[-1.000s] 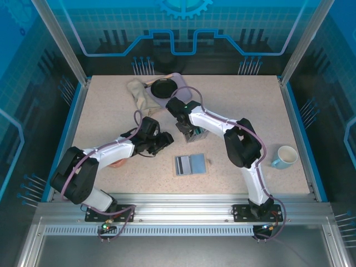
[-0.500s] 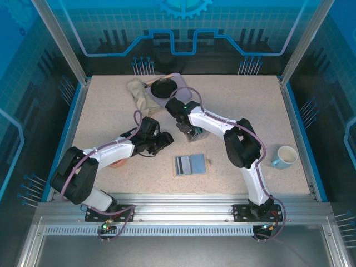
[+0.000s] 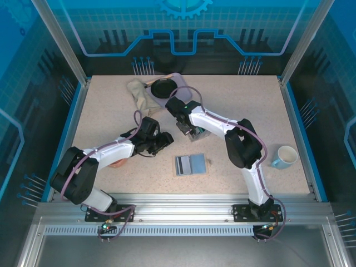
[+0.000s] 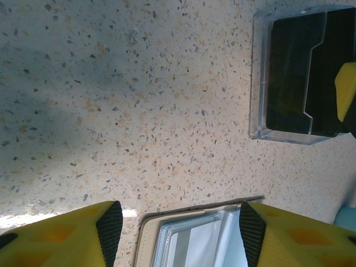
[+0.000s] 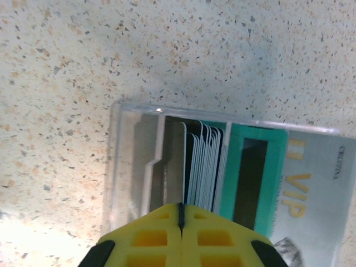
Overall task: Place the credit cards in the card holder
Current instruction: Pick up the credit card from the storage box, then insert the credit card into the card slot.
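Note:
The credit cards (image 5: 203, 161) stand edge-on in a clear plastic box (image 5: 133, 161), with a silver-grey VIP card (image 5: 250, 178) lying flat beside the stack. My right gripper (image 5: 179, 208) is shut right over the stack, and the leftmost card's edge runs into the seam of its jaws. From above, the right gripper (image 3: 186, 132) sits on the box (image 3: 198, 134). The card holder (image 3: 191, 164) lies open and flat on the table, grey panels up. My left gripper (image 3: 164, 142) hovers open to its left; the holder's corner (image 4: 194, 239) lies between the left gripper's (image 4: 177, 222) fingers, untouched.
A light blue mug (image 3: 285, 157) stands at the right edge. A black dish (image 3: 163, 88) and a beige cloth (image 3: 139, 92) lie at the back. The clear box (image 4: 295, 78) appears in the left wrist view with a yellow right finger (image 4: 346, 89) at it.
The right gripper has closed its jaws over the card stack and shifted slightly toward the back left. The left arm has stayed still.

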`<state>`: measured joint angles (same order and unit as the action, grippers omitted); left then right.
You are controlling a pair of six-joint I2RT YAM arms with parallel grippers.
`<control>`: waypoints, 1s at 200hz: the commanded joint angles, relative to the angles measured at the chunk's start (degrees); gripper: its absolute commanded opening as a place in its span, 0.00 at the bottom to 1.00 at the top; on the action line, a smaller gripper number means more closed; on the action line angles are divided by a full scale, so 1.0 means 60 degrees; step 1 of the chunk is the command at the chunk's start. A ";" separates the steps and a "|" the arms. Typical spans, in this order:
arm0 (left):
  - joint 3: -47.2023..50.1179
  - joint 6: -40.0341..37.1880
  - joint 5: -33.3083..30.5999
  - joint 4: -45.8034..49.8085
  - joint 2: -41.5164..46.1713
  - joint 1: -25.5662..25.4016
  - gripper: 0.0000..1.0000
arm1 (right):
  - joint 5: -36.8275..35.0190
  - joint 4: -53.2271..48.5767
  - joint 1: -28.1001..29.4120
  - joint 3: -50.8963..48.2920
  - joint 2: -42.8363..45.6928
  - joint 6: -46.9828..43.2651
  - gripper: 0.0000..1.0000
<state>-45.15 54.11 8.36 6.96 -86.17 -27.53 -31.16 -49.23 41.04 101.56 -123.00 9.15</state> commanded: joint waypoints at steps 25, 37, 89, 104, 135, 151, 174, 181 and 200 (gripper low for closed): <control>0.0078 0.0139 -0.0024 -0.0043 0.0094 0.0076 0.61 | 0.0526 -0.0094 -0.0173 -0.0287 0.0704 0.0175 0.00; 0.0071 0.0147 -0.0017 -0.0047 0.0087 0.0076 0.61 | 0.0683 -0.0099 -0.0224 -0.0320 0.0836 0.0257 0.00; -0.0116 -0.0038 0.0424 -0.0233 0.0154 0.0084 0.62 | 0.2095 -0.0017 -0.0639 -0.0600 0.1780 0.0748 0.00; -0.0289 -0.0091 0.0848 -0.0443 0.0098 0.0076 0.62 | 0.2755 0.0231 -0.0829 -0.0918 0.2268 0.0942 0.00; -0.0444 0.0131 0.1621 -0.1252 0.0103 0.0109 0.65 | 0.4891 0.1019 -0.1572 -0.1970 0.3596 0.1815 0.00; -0.0442 0.0414 0.2118 -0.1862 0.0091 0.0207 0.66 | 0.6158 0.1649 -0.2070 -0.2730 0.4342 0.2407 0.00; -0.0441 0.0918 0.3006 -0.3024 -0.0048 0.0311 0.67 | 0.8129 0.2930 -0.2873 -0.4056 0.5371 0.3483 0.00; -0.0428 0.1093 0.3270 -0.3450 -0.0099 0.0325 0.67 | 0.8723 0.3333 -0.3100 -0.4461 0.5643 0.3847 0.00; -0.0488 0.1556 0.3816 -0.4434 -0.0255 0.0331 0.67 | 1.0036 0.4408 -0.3584 -0.5341 0.6202 0.4788 0.00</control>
<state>-46.17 58.81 23.68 -9.13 -86.48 -26.00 12.88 -33.17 22.13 74.83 -89.30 28.08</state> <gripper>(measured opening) 0.670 0.043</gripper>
